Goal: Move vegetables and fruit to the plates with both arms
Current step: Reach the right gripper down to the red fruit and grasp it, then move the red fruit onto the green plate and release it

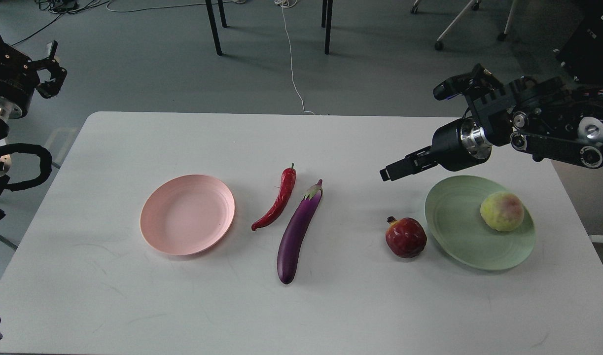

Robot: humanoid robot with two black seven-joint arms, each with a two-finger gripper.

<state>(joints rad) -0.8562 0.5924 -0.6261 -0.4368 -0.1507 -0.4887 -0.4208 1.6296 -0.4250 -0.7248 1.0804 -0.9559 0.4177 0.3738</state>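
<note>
- Chili (277, 202): glossy red, long and curved, green stem pointing up; lies on the table (133, 296) at centre frame, just left of the eggplant, apart from it.
- Eggplant (298, 232): glossy purple, longer and thicker, green-tinged cap at its upper end; slants down to the left.
- Pomegranate (406, 237): round, dark red, small crown at its upper left; on the table right of centre, just beside the green plate's left rim.
- Pale fruit (502, 211): round, yellow-green with a pink blush; sits on the right part of the green plate (454, 217).
- Pink plate (187, 214): left of centre, bare.
- Right gripper (397, 168): above the table, up-left of the green plate, holding nothing; how far its fingers are open, I cannot tell.
- Left gripper (52, 74): upper left of frame, off the table, fingers parted, holding nothing.
</note>
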